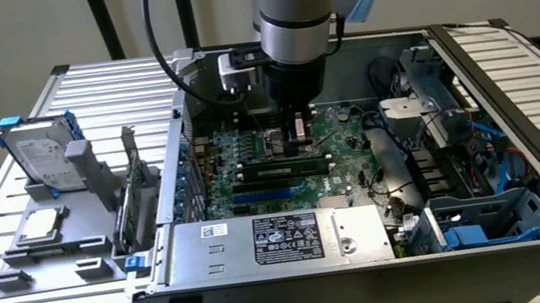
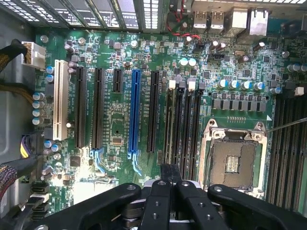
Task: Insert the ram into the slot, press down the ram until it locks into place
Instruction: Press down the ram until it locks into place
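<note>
Since the ram (image 1: 284, 170) already stands edge-up in the slot (image 1: 276, 177) at mid-board, the press-down step looks in hand. Gripper (image 1: 298, 145) jaws closed together, holding nothing, tips at the ram's top edge; contact unclear. Locking calls for an even downward push until the white end clips (image 2: 171, 85) snap in.

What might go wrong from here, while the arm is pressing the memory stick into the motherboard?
1. The gripper meets the ram off-centre, toward the exterior view's right. One end may lock into the slot while the other stays raised.
2. The neighbouring slots lie very close. If the stick tilts, downward force could strain the motherboard rather than seat the stick.
</note>
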{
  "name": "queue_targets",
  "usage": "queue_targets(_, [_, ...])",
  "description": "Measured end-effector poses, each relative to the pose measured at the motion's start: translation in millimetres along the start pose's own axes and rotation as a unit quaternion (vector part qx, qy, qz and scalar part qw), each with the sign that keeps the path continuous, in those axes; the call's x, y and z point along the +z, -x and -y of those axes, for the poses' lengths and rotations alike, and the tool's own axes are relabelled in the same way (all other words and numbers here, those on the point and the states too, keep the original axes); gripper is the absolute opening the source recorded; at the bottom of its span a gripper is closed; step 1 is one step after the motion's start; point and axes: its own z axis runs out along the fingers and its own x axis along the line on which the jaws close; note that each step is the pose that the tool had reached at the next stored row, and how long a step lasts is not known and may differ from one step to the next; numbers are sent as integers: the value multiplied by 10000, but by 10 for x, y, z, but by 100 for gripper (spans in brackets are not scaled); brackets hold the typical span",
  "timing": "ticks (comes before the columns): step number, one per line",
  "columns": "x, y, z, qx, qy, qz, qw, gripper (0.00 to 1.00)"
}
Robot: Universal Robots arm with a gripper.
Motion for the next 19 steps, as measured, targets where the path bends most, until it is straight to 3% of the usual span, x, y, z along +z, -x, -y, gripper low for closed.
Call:
queue_targets(11, [0,0,-1,0,1,-1,10000,10])
queue_targets(19, [130,5,-22,0,3,0,10000,10])
